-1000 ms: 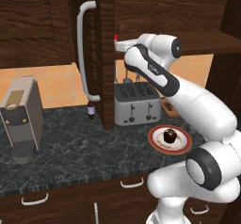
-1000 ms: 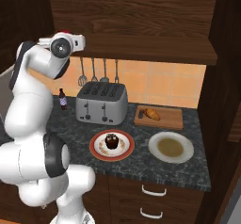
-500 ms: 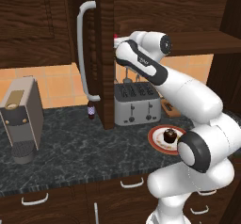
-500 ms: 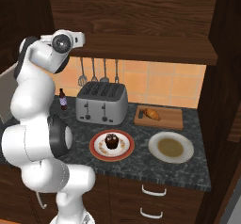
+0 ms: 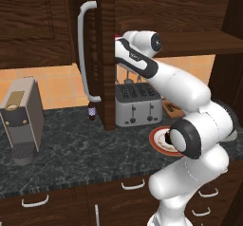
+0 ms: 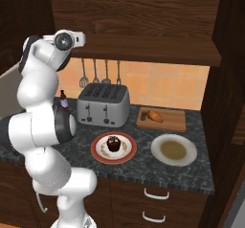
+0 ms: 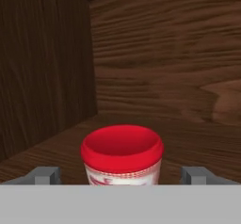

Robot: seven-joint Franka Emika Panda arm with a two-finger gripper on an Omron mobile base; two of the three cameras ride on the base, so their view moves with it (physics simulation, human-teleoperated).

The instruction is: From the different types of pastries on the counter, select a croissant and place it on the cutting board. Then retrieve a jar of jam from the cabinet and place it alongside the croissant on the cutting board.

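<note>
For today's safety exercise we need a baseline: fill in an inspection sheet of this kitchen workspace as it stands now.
Surface: counter, dark marbled stone.
Job's things: croissant lies on the board; jam jar stands upright inside the cabinet, whose door is open.
Clutter: toaster; cupcake on a red-rimmed plate; cream plate; small dark bottle; coffee machine; hanging utensils.
Grippers: end effector open, fingers either side of the jar.
Cables: nothing seen.
Surroundings: tiled backsplash, drawers below.
</note>
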